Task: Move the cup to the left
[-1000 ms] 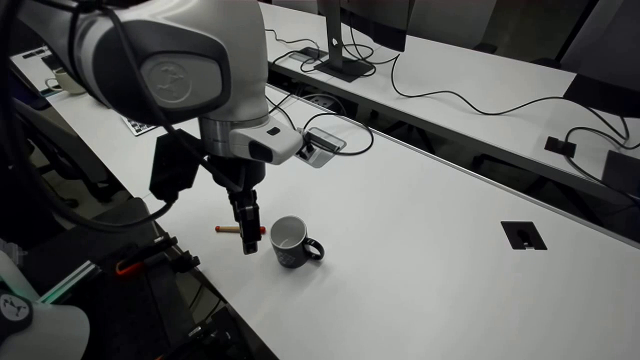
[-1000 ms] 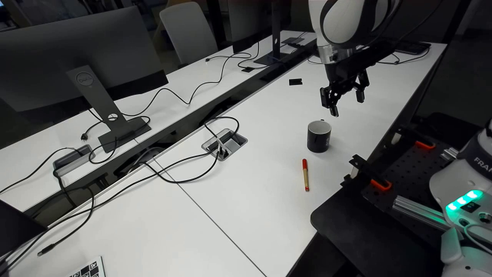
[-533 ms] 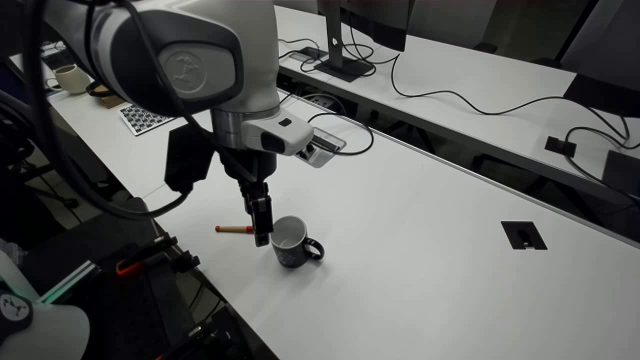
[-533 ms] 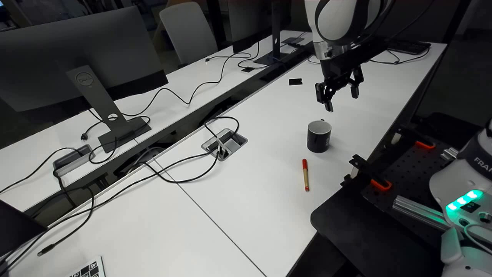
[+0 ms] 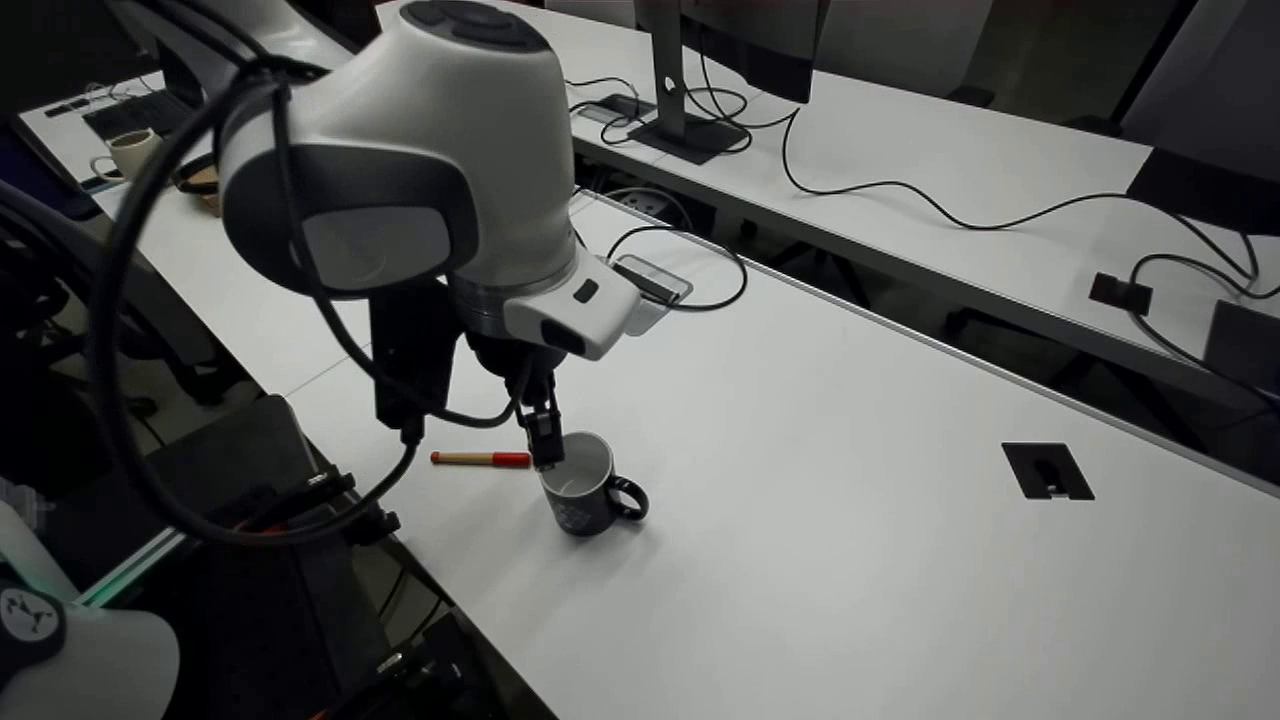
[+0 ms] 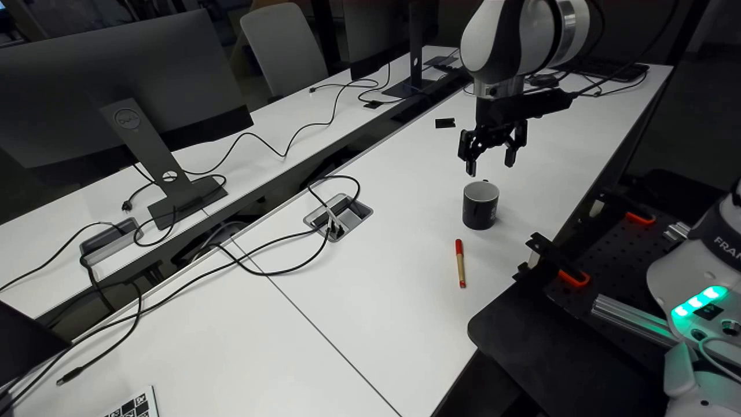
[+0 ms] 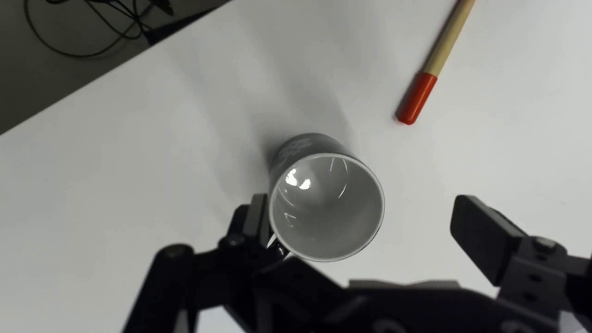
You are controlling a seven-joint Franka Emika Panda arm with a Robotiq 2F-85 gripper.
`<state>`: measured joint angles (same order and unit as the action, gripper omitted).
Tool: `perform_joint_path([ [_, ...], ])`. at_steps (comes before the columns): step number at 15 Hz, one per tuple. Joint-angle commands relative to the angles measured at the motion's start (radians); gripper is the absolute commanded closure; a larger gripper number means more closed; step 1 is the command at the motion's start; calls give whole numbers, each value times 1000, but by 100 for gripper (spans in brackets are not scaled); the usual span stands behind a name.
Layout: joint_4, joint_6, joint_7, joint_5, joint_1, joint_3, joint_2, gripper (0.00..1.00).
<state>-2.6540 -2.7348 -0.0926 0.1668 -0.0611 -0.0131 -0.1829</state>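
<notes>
One small black mug with a loop handle and a pale inside stands upright on the long white worktop, near a thin red and tan stick. From where I stand, the black two-fingered tool hangs near the mug, higher up, spread wide and holding nothing, so I guess this is the lining-up part. Next the tool should slide over so the mug is in its middle, come down, squeeze softly and carry it left.

Below my claw, I have the mug standing on the desk; near it, also on the desk but farther from the claw, lies the pen.
</notes>
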Motion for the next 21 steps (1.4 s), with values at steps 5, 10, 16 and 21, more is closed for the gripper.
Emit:
perform_joint_path([
  [5, 35, -120, 288, 314, -121, -134, -127, 0],
  [10, 48, -163, 264, 238, -129, -100, -160, 0],
  [16, 66, -186, 258, 212, -155, -89, -213, 0],
  [21, 92, -227, 232, 166, -160, -69, -283, 0],
])
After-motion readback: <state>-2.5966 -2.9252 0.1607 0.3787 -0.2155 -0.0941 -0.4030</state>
